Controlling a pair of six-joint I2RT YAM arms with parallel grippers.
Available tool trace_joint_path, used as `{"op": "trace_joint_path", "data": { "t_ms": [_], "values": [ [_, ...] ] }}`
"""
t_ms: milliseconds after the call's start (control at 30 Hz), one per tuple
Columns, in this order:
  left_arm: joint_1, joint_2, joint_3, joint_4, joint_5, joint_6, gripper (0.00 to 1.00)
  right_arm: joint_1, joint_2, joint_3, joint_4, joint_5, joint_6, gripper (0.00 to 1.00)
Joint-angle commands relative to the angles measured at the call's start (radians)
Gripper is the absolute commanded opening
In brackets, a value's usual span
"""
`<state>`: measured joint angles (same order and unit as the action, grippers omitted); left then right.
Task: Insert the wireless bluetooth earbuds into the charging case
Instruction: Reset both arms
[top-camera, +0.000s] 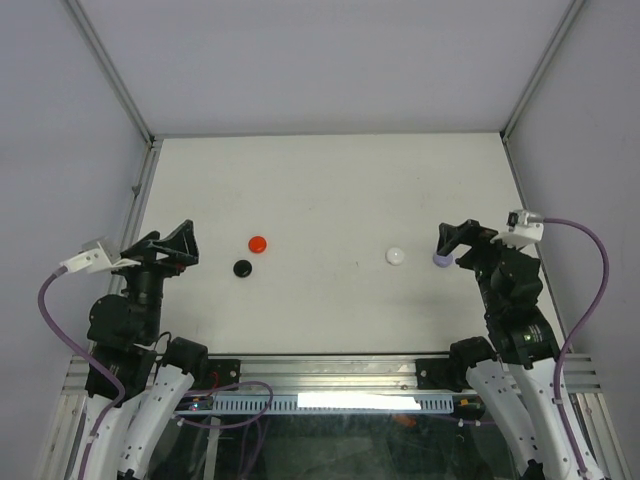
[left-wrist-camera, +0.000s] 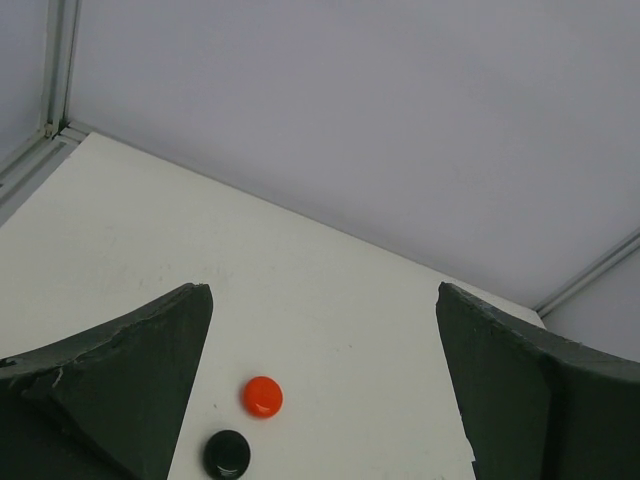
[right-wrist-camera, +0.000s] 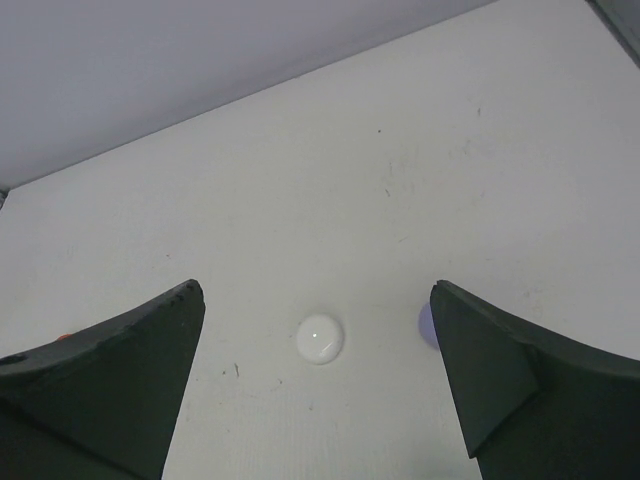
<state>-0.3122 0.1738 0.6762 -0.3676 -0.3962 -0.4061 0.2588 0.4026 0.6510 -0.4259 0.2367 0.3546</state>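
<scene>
Lavender case (right-wrist-camera: 424, 322) half hidden behind wide-open right end effector (right-wrist-camera: 315, 287); left end effector (left-wrist-camera: 322, 288) wide too.

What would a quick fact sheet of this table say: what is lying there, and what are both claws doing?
Left gripper: open, empty
Right gripper: open, empty
Red case: left side of table
Black case: beside the red, nearer the arms, apart
White case: right side
Lavender case: right of white, close beside the right gripper
Earbuds: none visible

Top cam overhead; wrist cams low, fwd, sharing table (top-camera: 330, 190).
</scene>
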Motion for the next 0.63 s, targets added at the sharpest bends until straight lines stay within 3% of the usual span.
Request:
{"op": "trace_joint_path", "data": {
  "t_ms": [0,600],
  "values": [
    [0.006,0.013,-0.003,0.005,0.013,0.014,0.99,-0.004,-0.054,0.0,0.023,0.023,-0.084,0.99],
    [0.007,0.058,-0.051,0.014,0.063,0.001,0.99,-0.003,-0.032,-0.003,0.04,-0.022,-0.092,0.99]
  ]
}}
